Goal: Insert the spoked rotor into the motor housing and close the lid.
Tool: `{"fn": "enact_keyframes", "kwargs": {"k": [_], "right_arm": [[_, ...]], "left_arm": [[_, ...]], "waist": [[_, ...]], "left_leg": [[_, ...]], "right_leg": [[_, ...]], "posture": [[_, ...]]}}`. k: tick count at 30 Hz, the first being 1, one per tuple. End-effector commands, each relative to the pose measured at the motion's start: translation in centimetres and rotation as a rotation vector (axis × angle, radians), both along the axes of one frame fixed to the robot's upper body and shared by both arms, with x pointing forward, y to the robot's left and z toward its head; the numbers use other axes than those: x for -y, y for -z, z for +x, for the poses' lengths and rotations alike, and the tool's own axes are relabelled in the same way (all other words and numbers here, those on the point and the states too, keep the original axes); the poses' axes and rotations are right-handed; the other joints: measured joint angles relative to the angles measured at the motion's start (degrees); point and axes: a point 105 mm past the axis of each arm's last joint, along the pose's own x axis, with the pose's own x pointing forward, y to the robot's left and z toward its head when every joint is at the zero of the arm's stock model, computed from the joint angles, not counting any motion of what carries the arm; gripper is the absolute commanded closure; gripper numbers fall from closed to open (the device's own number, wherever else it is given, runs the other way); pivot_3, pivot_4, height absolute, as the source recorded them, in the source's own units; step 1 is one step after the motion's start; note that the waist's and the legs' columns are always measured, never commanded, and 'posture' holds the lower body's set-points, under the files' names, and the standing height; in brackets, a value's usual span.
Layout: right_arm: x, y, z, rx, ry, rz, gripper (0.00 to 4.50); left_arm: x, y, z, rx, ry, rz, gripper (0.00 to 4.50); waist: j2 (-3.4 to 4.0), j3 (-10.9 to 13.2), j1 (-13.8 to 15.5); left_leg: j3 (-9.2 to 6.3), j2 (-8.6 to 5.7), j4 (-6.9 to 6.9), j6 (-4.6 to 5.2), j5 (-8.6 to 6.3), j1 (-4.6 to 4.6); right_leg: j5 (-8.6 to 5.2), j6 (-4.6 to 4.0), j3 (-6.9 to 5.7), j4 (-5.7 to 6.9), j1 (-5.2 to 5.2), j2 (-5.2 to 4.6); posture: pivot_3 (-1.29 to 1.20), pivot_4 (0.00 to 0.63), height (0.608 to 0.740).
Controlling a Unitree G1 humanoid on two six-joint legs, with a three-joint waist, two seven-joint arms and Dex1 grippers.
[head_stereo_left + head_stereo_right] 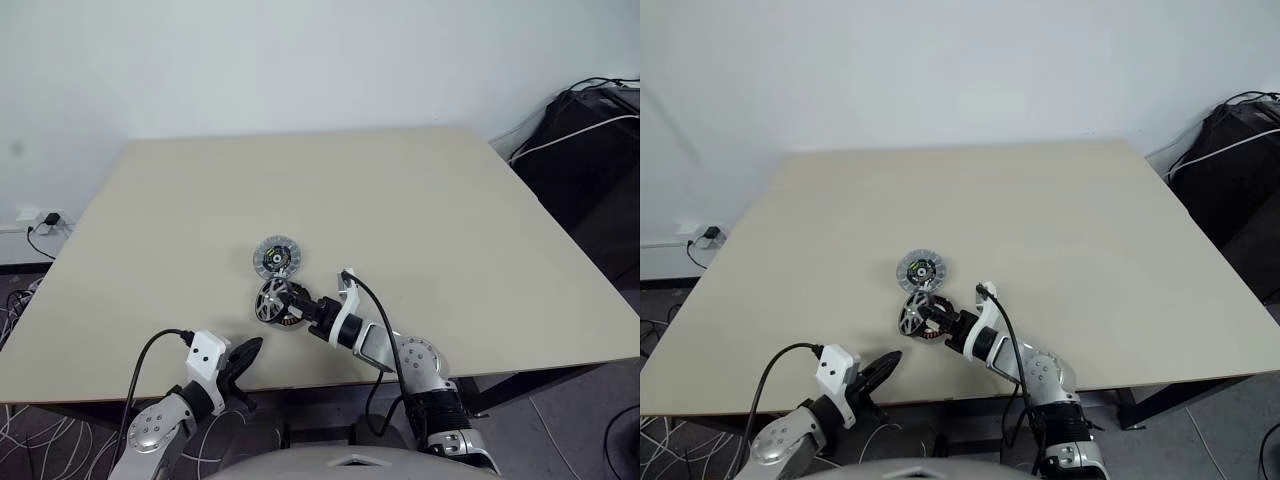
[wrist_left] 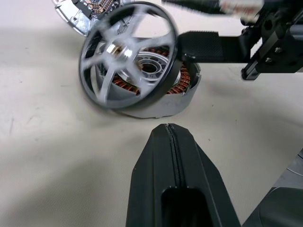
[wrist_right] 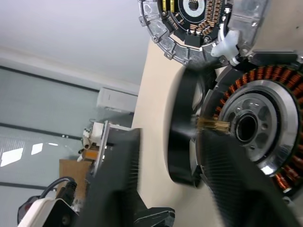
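Note:
The spoked rotor [image 2: 124, 53] stands tilted on its edge, blurred, leaning over the motor housing [image 2: 183, 86] with its ring of copper windings. My right gripper [image 1: 293, 303] reaches the pair from the right. Its jaws are open astride the rotor's dark rim [image 3: 182, 142], with a gap on one side, and one finger [image 2: 203, 45] lies against the housing. The lid [image 1: 276, 258] lies just behind them, green board up. My left gripper [image 1: 243, 357] hovers shut at the table's front edge, its closed fingertips [image 2: 168, 137] pointing at the housing from a short way off.
The beige table [image 1: 420, 200] stretches wide behind and to both sides of the parts. A black bag with cables [image 1: 590, 140] sits past the table's right edge. A power strip [image 1: 40, 220] is mounted on the wall at the left.

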Motion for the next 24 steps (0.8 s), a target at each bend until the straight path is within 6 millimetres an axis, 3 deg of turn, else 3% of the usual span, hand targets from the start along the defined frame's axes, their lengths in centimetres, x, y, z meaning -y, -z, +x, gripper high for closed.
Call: {"fn": "enact_keyframes", "kwargs": {"k": [1, 4, 12, 17, 20, 24], "right_arm": [[-1.0, -3.4, 1.0, 0.090, 0.007, 0.089, 0.86], [0.0, -3.8, 1.0, 0.108, 0.023, 0.079, 0.01], [2.4, -6.0, 1.2, 0.267, 0.111, 0.014, 0.01], [3.7, -7.5, 1.2, 0.531, 0.169, -0.269, 0.01], [4.2, -8.2, 1.0, 0.723, 0.164, -0.469, 0.61], [3.6, -7.7, 0.0, 0.815, 0.077, -0.581, 1.88]], "left_arm": [[0.1, -0.8, 0.5, 0.042, 0.006, -0.008, 4.50], [0.2, -0.9, 0.7, 0.044, 0.010, -0.009, 4.50], [0.6, -1.2, 1.1, 0.050, 0.022, -0.018, 4.50], [0.8, -1.5, 1.3, 0.052, 0.029, -0.021, 4.50], [0.9, -1.6, 1.2, 0.050, 0.032, -0.022, 4.50], [1.2, -1.7, 1.2, 0.045, 0.040, -0.027, 4.50]], "waist": [[0.00, 0.0, 0.0], [0.00, 0.0, 0.0], [0.00, 0.0, 0.0], [-0.02, 0.0, 0.0], [-0.02, 0.0, 0.1], [-0.21, -0.1, 0.4]], "left_leg": [[0.00, 0.00, 0.01, 0.00, 0.00, 0.00], [0.00, 0.00, 0.01, 0.00, 0.00, 0.00], [0.00, 0.00, 0.01, 0.00, 0.00, 0.00], [0.02, -0.01, 0.02, 0.00, 0.00, 0.00], [0.04, 0.00, 0.03, 0.00, 0.00, 0.00], [0.06, -0.01, 0.04, 0.00, 0.00, 0.00]], "right_leg": [[0.00, 0.00, 0.00, 0.01, 0.00, 0.00], [0.00, 0.01, 0.00, 0.02, 0.00, -0.01], [0.01, 0.03, 0.01, 0.00, 0.00, -0.01], [0.00, 0.04, 0.00, 0.00, 0.00, -0.02], [0.01, 0.04, 0.01, 0.01, -0.01, -0.05], [0.01, 0.05, 0.00, 0.00, 0.01, -0.03]], "posture": [[0.00, 0.000, 0.740], [0.00, 0.000, 0.740], [0.00, 0.000, 0.740], [0.00, 0.000, 0.740], [0.00, 0.000, 0.740], [0.00, 0.000, 0.740]]}}
